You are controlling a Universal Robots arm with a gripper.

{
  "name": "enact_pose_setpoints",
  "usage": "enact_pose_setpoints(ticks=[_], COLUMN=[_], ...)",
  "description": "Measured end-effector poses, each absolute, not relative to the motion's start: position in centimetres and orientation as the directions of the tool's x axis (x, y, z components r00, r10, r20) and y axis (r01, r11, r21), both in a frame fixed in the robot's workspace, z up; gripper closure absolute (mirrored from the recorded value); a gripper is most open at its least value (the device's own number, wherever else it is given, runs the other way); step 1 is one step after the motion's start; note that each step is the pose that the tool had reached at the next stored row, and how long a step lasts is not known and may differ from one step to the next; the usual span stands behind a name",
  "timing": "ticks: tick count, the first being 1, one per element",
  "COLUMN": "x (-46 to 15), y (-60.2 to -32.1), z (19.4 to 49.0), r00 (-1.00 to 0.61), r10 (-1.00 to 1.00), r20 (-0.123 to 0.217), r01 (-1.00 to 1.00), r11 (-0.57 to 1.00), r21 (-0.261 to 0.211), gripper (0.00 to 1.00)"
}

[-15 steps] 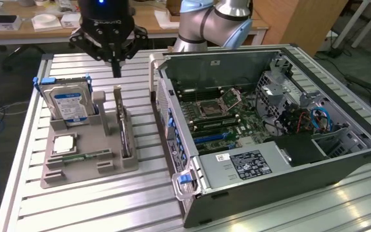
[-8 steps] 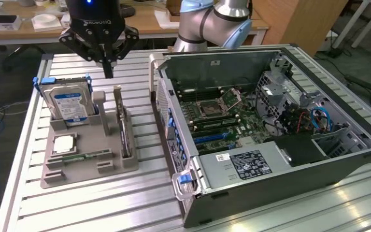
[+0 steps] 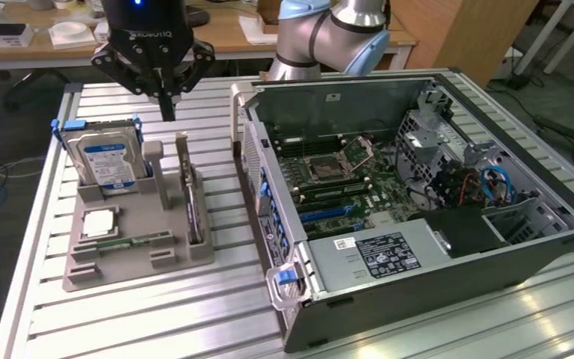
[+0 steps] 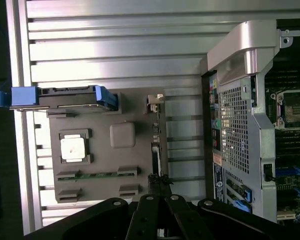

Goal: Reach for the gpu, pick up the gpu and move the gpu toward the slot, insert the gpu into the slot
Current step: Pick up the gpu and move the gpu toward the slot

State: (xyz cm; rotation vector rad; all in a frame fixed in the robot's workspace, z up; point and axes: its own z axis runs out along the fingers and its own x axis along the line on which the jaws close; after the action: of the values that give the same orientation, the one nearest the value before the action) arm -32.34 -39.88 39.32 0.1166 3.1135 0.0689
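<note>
Early, reach stage only. Closed, empty gripper (image 3: 167, 111) hovering over rear of tray (image 3: 87, 277), near gpu (image 3: 195, 213) but not touching. Standing edge-on in tray, beside open case (image 3: 406, 299). Pick, carry and insertion all left to do.

Bright, even light glares white off the slatted table (image 3: 541, 310), while the computer case (image 3: 417, 299) interior lies dim.
</note>
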Motion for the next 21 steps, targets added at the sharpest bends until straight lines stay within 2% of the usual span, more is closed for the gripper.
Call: enact_pose_setpoints(ticks=[2,3,5,6,8,9,11,12,13,21], x=[-32.3,-32.3,-32.3,-32.3,-32.3,-32.3,-32.3,-32.3,-32.3,-32.3], y=[-39.9,-39.9,-39.9,-39.9,-39.9,-39.9,-39.9,-39.9,-39.9,-39.9], z=[39.3,39.3,39.3,39.3,39.3,39.3,39.3,39.2,39.1,37.7], r00=[-0.997,-0.997,-0.997,-0.997,-0.997,-0.997,-0.999,-0.999,-1.000,-1.000], r10=[0.075,0.075,0.075,0.075,0.075,0.073,0.049,0.031,0.015,0.005], r20=[-0.023,-0.023,-0.024,-0.023,-0.024,-0.023,-0.024,-0.024,-0.024,-0.023], r01=[0.074,0.074,0.074,0.074,0.074,0.072,0.048,0.030,0.013,0.004], r11=[0.996,0.996,0.996,0.996,0.996,0.996,0.998,0.999,0.999,0.999], r21=[0.045,0.045,0.045,0.045,0.045,0.045,0.044,0.044,0.044,0.044], gripper=[0.84,0.84,0.71,0.71,0.59,0.59,0.47,0.47,0.41,0.41])
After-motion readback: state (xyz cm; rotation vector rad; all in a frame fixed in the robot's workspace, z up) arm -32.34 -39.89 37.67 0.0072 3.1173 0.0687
